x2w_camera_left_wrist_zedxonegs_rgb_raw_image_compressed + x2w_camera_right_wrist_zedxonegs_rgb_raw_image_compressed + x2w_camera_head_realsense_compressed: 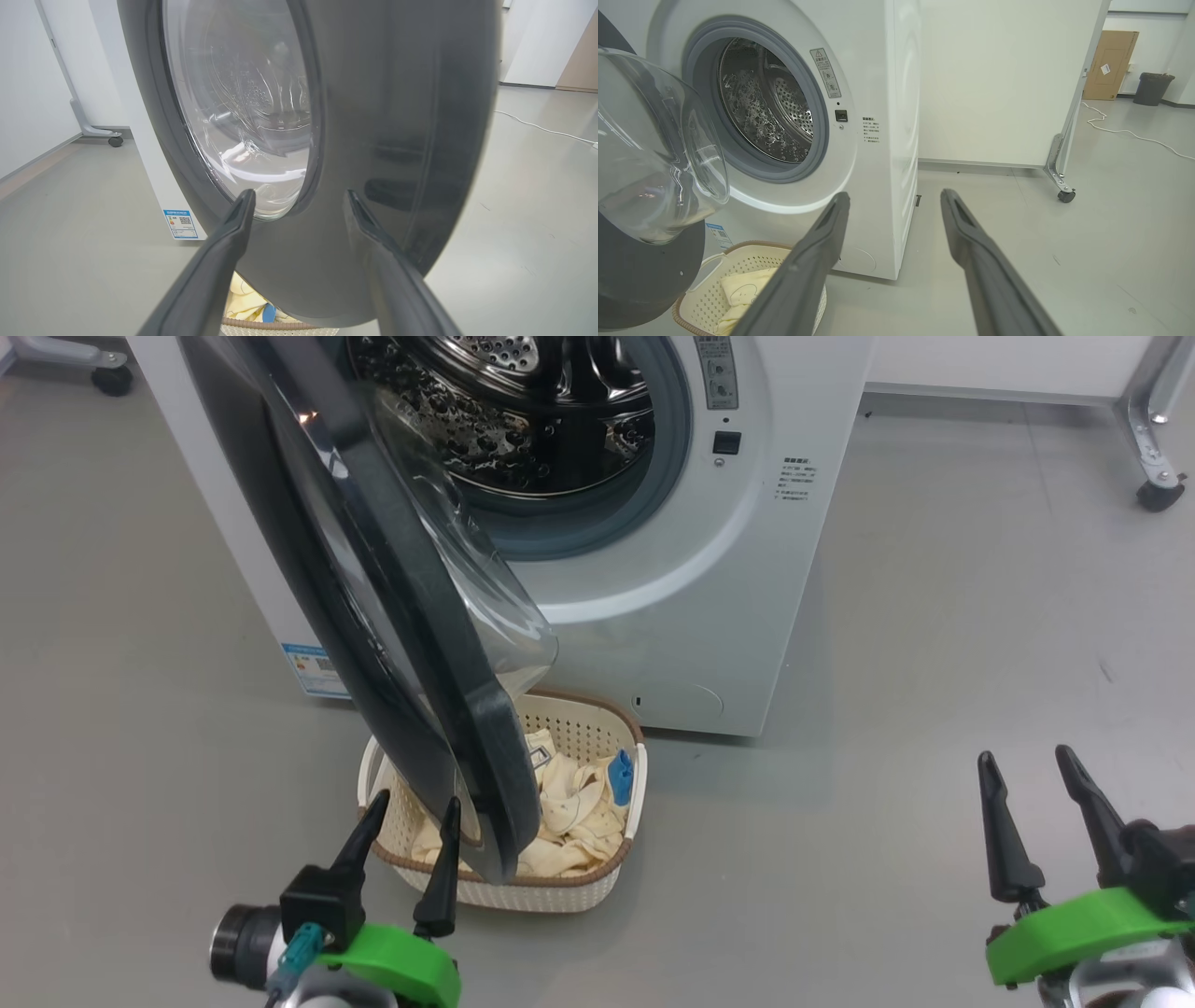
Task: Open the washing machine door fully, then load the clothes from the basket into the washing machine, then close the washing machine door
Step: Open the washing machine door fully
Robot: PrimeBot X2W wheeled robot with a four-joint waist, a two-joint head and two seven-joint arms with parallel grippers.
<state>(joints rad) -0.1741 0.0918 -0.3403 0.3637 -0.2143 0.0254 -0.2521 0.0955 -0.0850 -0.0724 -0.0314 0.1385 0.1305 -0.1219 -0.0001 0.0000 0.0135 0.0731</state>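
Note:
The white washing machine (pixel 747 579) stands ahead with its steel drum (pixel 523 420) exposed. Its black-ringed door (pixel 373 616) hangs partly open, swung out over the cream basket (pixel 560 887) on the floor. Pale-yellow clothes (pixel 579 812) with a blue cuff lie in the basket. My left gripper (pixel 415 807) is open just in front of the door's lower edge; in the left wrist view the door (pixel 397 140) looms beyond my open left gripper (pixel 299 198). My right gripper (pixel 1027 761) is open over bare floor at the lower right. The right wrist view shows the machine (pixel 878 70), the basket (pixel 705 298) and the clothes (pixel 747 291).
Grey floor surrounds the machine. Wheeled metal frame legs stand at the far right (pixel 1158 476) and far left (pixel 107 373). In the right wrist view a white partition (pixel 999 84), a cable (pixel 1134 133) on the floor and a dark bin (pixel 1153 88) lie beyond.

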